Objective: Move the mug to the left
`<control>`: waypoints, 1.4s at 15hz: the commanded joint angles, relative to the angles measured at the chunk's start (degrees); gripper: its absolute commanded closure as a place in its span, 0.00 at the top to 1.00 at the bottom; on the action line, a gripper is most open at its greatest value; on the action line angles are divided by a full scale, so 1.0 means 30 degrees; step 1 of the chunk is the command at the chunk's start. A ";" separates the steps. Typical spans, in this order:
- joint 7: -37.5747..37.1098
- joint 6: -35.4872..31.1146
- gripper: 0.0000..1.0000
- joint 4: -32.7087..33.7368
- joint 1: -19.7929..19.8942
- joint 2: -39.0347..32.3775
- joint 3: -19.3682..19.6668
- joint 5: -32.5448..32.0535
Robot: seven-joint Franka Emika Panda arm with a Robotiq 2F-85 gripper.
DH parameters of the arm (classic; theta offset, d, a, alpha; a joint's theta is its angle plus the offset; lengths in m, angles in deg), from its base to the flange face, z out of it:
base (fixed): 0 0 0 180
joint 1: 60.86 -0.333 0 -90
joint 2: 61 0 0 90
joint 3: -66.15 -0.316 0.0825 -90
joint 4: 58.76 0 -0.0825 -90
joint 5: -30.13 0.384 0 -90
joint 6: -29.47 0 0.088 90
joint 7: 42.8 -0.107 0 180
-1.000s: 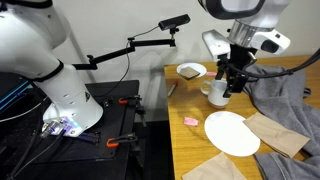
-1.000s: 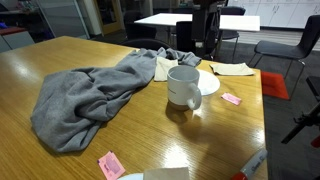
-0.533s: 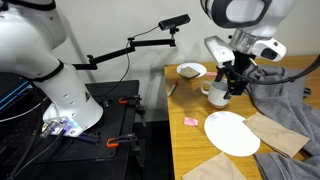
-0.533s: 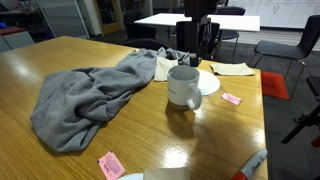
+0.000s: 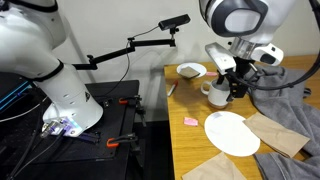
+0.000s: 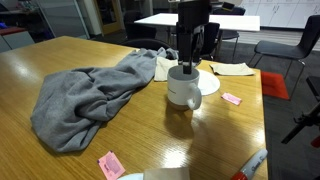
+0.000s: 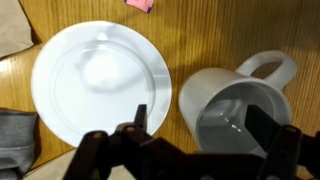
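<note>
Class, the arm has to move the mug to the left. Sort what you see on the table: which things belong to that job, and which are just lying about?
Belongs to the job:
mug
gripper, open over the mug

Just lying about:
plate
small plate
grey cloth
pink packet
brown paper

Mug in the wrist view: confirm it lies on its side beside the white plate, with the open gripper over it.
Not quite. The mug stands upright with its mouth facing up, as the wrist view shows. The rest holds: it sits beside the white plate, and the open gripper is over it.
</note>
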 commanded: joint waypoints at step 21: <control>-0.0186 -0.3312 0.00 0.0268 -0.0256 -0.1801 -0.0105 -0.0974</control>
